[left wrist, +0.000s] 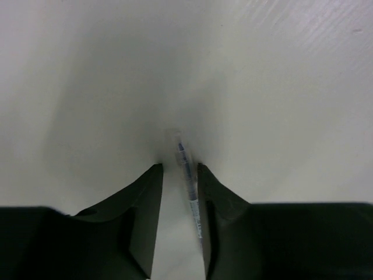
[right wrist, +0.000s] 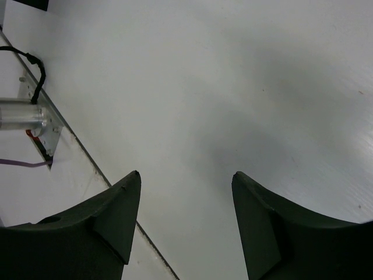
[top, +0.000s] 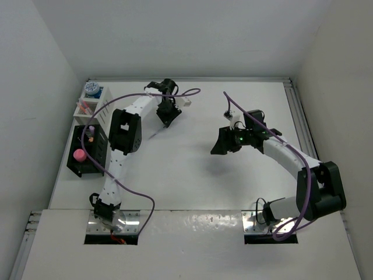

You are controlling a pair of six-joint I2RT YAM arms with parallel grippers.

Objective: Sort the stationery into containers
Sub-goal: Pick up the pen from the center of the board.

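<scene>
Top cam: high behind near edge, looks down on whole table (top: 192, 175). Left wrist cam: close over tabletop, past left end effector (left wrist: 179, 167). Right wrist cam: same, past right end effector (right wrist: 186, 174), toward near edge. All share the tabletop.

White table (top: 192, 175) — black box (top: 81, 168) and white box (top: 98, 115) at its left edge; a pen (left wrist: 187, 181) lies to their right.
</scene>
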